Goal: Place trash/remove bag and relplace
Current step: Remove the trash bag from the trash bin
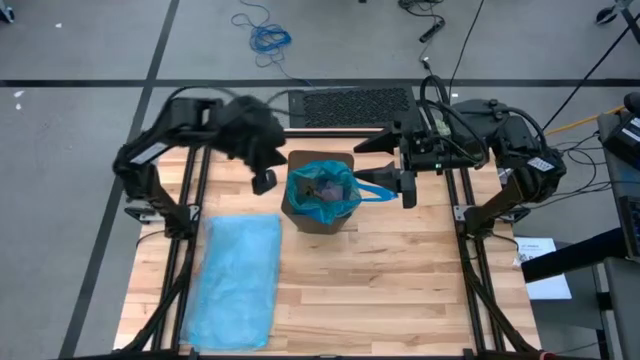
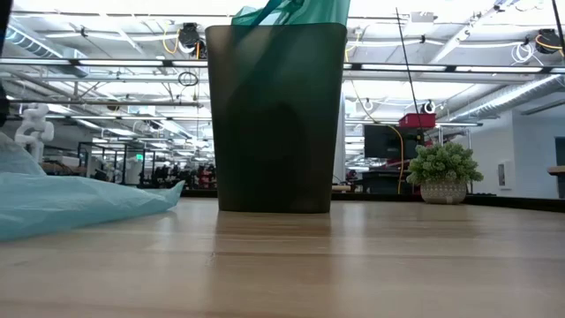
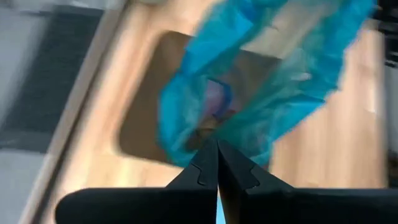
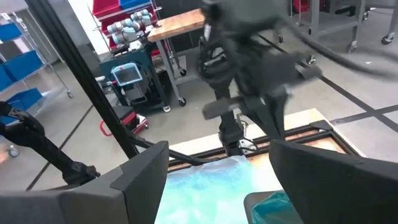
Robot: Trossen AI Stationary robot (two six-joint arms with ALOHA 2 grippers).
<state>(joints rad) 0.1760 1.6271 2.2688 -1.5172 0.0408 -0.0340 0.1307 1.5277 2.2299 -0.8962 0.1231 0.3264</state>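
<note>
Right claw (image 1: 378, 183) spread, wooden table (image 1: 400, 280), plant (image 2: 444, 173)

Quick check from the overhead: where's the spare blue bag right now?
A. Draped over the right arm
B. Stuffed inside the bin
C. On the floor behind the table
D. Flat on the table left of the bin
D: the spare bag lies spread flat on the table, left of the bin.

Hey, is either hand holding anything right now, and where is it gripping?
Nothing is held. The left hand is shut on nothing beside the bin; the right hand is open by the blue bag.
</note>
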